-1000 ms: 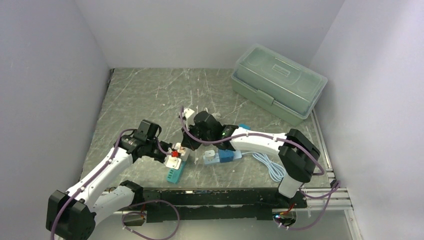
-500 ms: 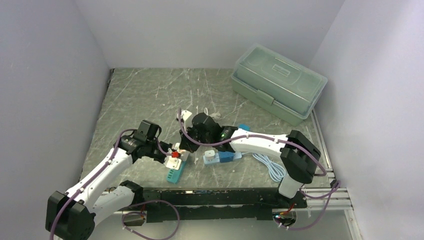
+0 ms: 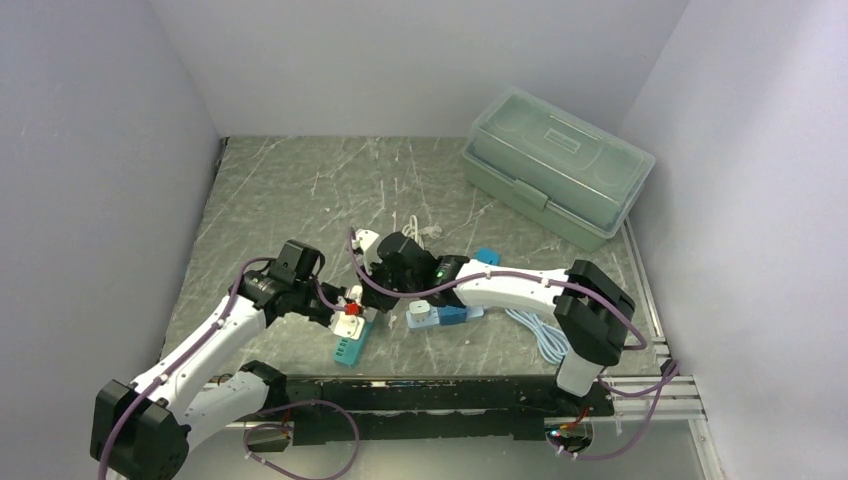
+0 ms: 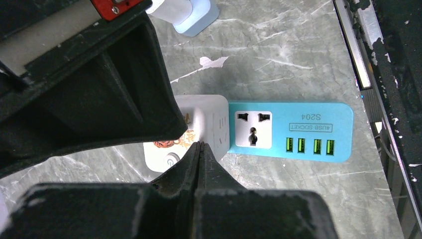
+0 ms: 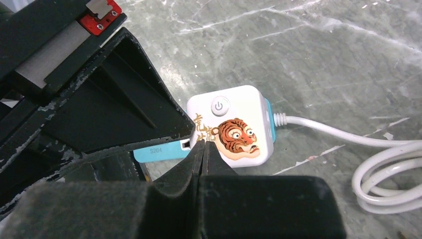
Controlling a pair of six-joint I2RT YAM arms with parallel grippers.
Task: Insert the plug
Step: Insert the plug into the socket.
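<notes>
On the grey marbled tabletop [image 3: 290, 195], near its front edge, lies a light-blue corded power strip with a white plug and a blue plug in it, held by neither arm and apart from the socket strip to its left. That teal plastic power strip [image 4: 291, 132], with one universal socket and a row of four green USB ports, lies flat. Its white cube-shaped end [image 5: 234, 127], printed with a tiger face and a power button, points away from the arms' bases. A white cable [image 5: 348, 137] leaves the cube and loops on the table.

The left gripper [image 4: 200, 148] hovers over the seam where cube meets teal body, its black fingers pressed together with nothing between them. The right gripper [image 5: 202, 148] is likewise closed and empty, its tips just beside the cube's edge; whether either touches the strip cannot be told. Both arms reach toward the strip from opposite sides, the right forearm passing just beside the plugs. At the far right corner a pale green translucent plastic box [image 3: 555, 165] with a latched lid sits well apart.
</notes>
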